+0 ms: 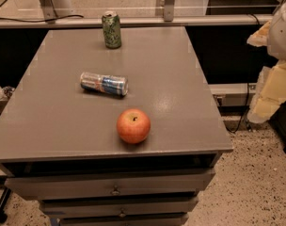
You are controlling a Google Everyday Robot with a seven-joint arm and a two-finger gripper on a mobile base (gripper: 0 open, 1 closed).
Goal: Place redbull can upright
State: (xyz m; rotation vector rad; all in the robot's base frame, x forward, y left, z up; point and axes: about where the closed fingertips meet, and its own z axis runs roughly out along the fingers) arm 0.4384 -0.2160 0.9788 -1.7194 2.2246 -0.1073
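Note:
The redbull can (104, 84) lies on its side in the middle of the grey table (180, 79), its silver top pointing left. It is slim, with blue and silver panels and red markings. My gripper (269, 81) is at the far right edge of the view, off the table's right side and well away from the can. It shows as cream-coloured parts below a white arm shell (282, 32). Nothing is seen in it.
A green patterned can (112, 29) stands upright at the table's far edge. A red apple (133, 125) sits near the front edge, just right of and in front of the lying can. Drawers (115, 187) lie below the top. A rail runs behind the table.

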